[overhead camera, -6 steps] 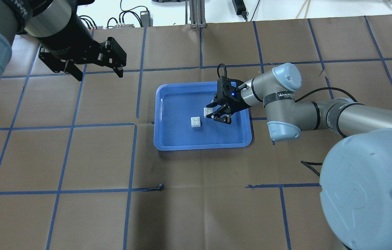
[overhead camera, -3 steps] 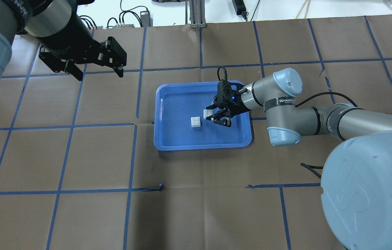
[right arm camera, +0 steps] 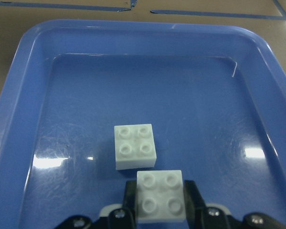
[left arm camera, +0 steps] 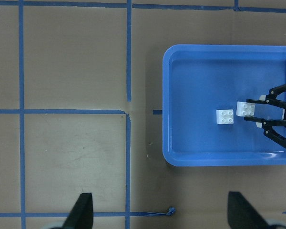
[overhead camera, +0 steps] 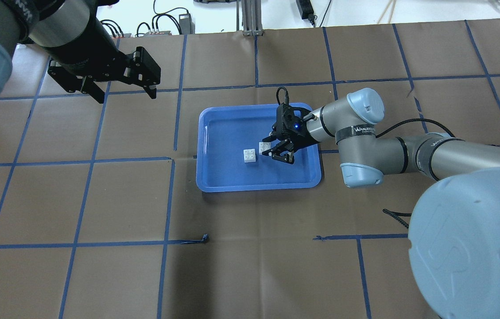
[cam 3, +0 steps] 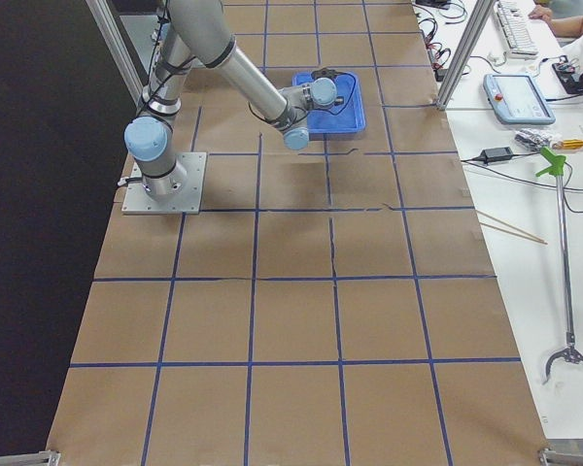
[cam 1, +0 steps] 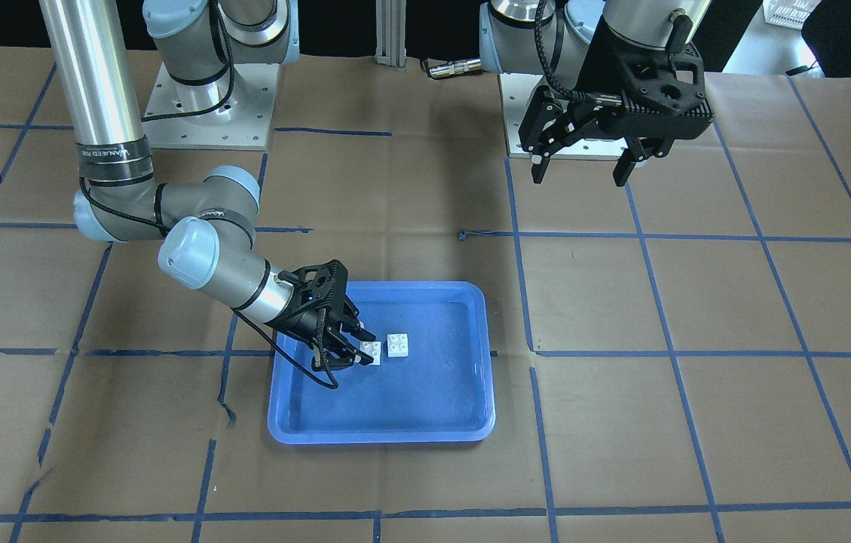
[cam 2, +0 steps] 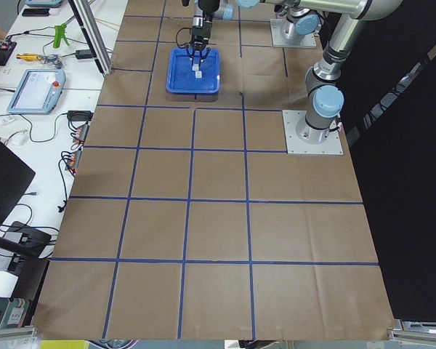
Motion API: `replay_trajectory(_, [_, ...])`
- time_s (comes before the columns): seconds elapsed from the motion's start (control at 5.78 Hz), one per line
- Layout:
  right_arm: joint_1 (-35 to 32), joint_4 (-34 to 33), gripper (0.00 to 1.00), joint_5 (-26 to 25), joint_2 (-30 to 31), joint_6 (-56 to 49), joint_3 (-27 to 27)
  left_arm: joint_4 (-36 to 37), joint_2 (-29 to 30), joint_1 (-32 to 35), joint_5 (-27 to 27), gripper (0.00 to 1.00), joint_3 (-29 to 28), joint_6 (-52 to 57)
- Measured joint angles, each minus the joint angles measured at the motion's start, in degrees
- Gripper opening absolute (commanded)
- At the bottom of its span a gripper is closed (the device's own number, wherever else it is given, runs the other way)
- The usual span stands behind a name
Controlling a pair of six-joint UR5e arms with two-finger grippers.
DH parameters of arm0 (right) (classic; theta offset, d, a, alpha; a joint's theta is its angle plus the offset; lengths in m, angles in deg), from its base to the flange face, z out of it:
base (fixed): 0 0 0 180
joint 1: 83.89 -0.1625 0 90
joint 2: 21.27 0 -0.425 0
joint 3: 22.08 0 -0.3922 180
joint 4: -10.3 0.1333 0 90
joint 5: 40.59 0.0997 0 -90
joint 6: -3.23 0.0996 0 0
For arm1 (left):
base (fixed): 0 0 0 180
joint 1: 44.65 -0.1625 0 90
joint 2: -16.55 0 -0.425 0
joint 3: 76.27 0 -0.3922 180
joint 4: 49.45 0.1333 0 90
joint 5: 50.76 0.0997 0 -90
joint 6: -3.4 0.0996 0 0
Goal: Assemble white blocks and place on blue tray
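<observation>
Right tool [cam 1: 359, 350]: low inside the tray, tilted down from the robot's right, its jaws clamped on two opposite sides of one white block.
Held white block [right arm camera: 160, 196]: square, so no long axis; four studs face up. Its flanks are covered by the jaws, and whether its underside touches the tray floor cannot be told.
Free white block [right arm camera: 135, 146]: just beyond the held one, a narrow gap between them, flat on the tray floor near its middle. Studs up, turned slightly off the held block's line.
Blue tray [overhead camera: 214, 188]: flat on the table, mid-width, long axis running left to right in the overhead view. The right wrist view cuts off its near rim.
Table [overhead camera: 250, 266]: brown paper with a grid of blue tape lines.
Left tool [overhead camera: 126, 96]: raised above the table on the robot's left, well apart from the tray, jaws spread wide with nothing between them. Its own wrist view shows only the two fingertips at the bottom edge.
Side views: both blocks too small to make out.
</observation>
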Motion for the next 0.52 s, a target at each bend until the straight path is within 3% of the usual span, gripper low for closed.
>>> replay_trajectory(0.52, [-0.63, 0.04, 0.18, -0.01, -0.41, 0.85, -0.08, 0.33, -0.06, -0.05, 0.2, 0.99, 0.62, 0.11])
